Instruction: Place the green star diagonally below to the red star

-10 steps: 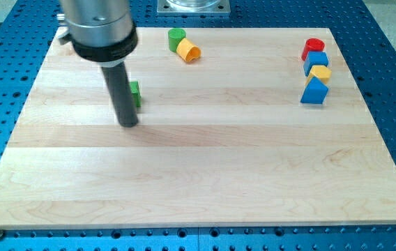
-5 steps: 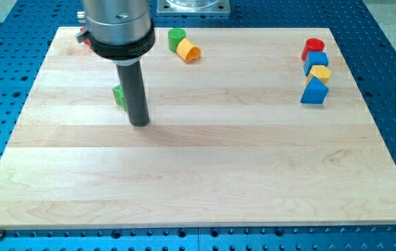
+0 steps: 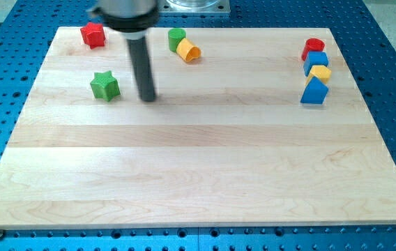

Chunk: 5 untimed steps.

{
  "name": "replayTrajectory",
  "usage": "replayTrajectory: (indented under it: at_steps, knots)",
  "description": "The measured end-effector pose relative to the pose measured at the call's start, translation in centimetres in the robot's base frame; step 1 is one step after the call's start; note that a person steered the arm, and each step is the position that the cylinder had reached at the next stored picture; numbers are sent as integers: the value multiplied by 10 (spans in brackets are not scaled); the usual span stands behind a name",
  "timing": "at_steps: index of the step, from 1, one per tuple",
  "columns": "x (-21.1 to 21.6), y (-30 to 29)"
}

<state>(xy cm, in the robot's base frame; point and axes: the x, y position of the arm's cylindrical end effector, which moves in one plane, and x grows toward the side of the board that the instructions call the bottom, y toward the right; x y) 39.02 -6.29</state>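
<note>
Because the tabletop [image 3: 198,167] is wide, smooth wood, you can expect the small blocks to slide easily on it. Most of its surface is bare, so nothing stands between the two stars. My end effector is only a straight dark rod with no jaws, so it cannot open, close or pinch anything. My tip [image 3: 148,98] rests on the wood just to the view's right of the green star [image 3: 104,86], apart from it.

The green star lies below the red star [image 3: 93,34] and slightly to the view's right. It looks light and stiff. You should push on a flat flank between two points, because a push on a point will probably turn it.

Far at the view's right stand a blue triangular block [image 3: 314,91], a blue block [image 3: 315,60], a red block [image 3: 313,45] and a yellow block [image 3: 319,72]. At the top lie a yellow cylinder [image 3: 188,50] and a green cylinder [image 3: 176,37], touching.
</note>
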Motion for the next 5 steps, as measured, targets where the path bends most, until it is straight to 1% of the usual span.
replayTrajectory:
  at_steps: [1,2,4,5]
  knots:
    - [22,-35]
    - [25,-50]
    - [48,-45]
    - [31,-35]
